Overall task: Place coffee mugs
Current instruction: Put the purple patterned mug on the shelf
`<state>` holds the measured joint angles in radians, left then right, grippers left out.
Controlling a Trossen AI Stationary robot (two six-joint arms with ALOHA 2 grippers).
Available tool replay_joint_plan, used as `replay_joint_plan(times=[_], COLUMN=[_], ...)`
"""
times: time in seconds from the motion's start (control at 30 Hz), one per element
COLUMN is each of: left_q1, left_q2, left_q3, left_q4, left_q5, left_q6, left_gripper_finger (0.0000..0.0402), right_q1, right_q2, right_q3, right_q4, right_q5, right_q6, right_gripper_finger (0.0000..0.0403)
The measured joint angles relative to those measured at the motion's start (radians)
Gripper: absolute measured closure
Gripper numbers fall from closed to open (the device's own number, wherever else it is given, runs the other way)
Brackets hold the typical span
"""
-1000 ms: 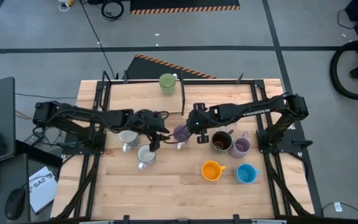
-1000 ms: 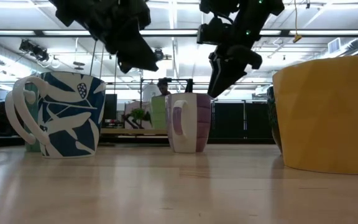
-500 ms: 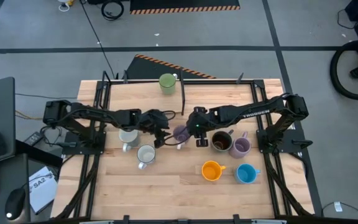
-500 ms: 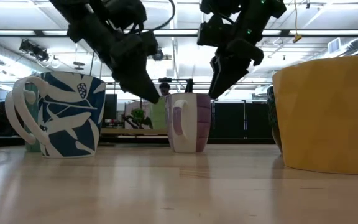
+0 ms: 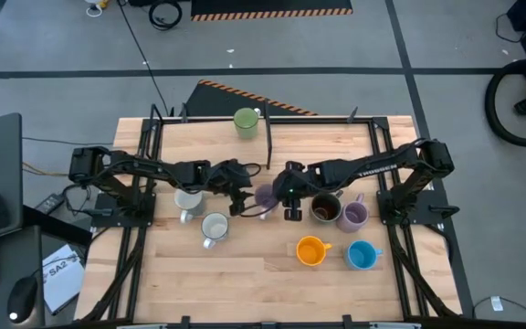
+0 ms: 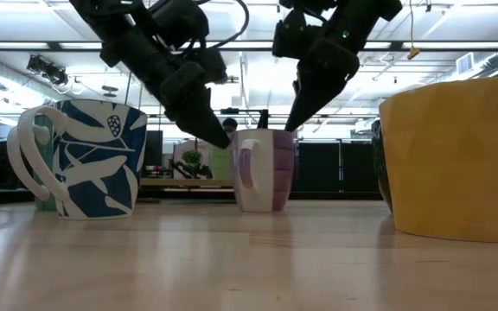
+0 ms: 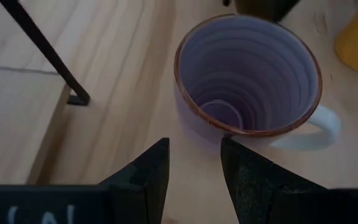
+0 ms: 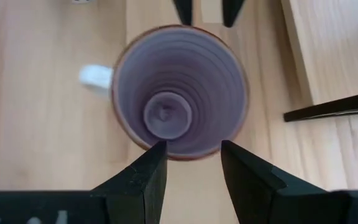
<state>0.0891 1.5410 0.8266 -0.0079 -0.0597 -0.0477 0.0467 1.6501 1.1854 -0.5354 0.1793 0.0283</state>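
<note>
A lilac mug (image 5: 265,196) stands upright on the wooden table (image 5: 245,274) at its middle, handle toward the near edge. My left gripper (image 5: 243,195) is open just left of it, slanting down, its fingertips (image 7: 160,152) short of the mug's rim (image 7: 194,121). My right gripper (image 5: 289,198) is open just right of the mug, its fingertips (image 8: 160,149) over the near part of the rim (image 8: 185,155). In the low view both tips sit at the height of the rim of the lilac mug (image 6: 262,168). I see no contact.
Two white mugs (image 5: 188,203) (image 5: 214,228) stand left of centre. A dark brown mug (image 5: 325,208) and a second lilac one (image 5: 354,215) stand to the right. An orange mug (image 5: 310,250) and a blue mug (image 5: 362,255) are nearer. A green mug (image 5: 246,121) stands far. A black rod (image 5: 268,144) rises behind the centre.
My left gripper has come down and toward the table's right, tipping lower, until its fingertips stand beside the lilac mug's rim. My right gripper has rolled a little about its own line and stays at the mug's other side. The mug has not moved.
</note>
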Motion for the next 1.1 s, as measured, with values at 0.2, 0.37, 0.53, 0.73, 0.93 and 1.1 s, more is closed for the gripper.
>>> replay_joint_plan(times=[0.2,0.37,0.53,0.73,0.93,1.1], left_q1=[0.027,0.049,-0.009,-0.119,-0.214,-0.248], left_q2=[0.0,-0.016,-0.044,-0.05,-0.049,-0.044], left_q3=[0.0,0.0,0.002,0.002,0.072,0.113], left_q4=[0.026,0.003,-0.005,-0.042,-0.163,-0.168], left_q5=[-0.011,0.033,0.028,-0.067,-0.163,-0.148], left_q6=[0.035,0.03,0.001,-0.08,-0.198,-0.323], left_gripper_finger=[0.0251,0.0251,0.0251,0.0251,0.0251,0.0251], right_q1=[0.025,0.049,0.056,0.046,0.002,-0.006], right_q2=[0.0,-0.007,-0.037,-0.084,-0.106,-0.108], right_q3=[0.0,0.021,0.065,0.066,0.027,0.009], right_q4=[0.033,-0.032,-0.158,-0.253,-0.197,-0.186], right_q5=[0.0,0.006,0.087,0.235,0.247,0.24], right_q6=[0.048,0.067,0.101,0.095,0.028,0.022], right_gripper_finger=[0.0245,0.0245,0.0245,0.0245,0.0245,0.0245])
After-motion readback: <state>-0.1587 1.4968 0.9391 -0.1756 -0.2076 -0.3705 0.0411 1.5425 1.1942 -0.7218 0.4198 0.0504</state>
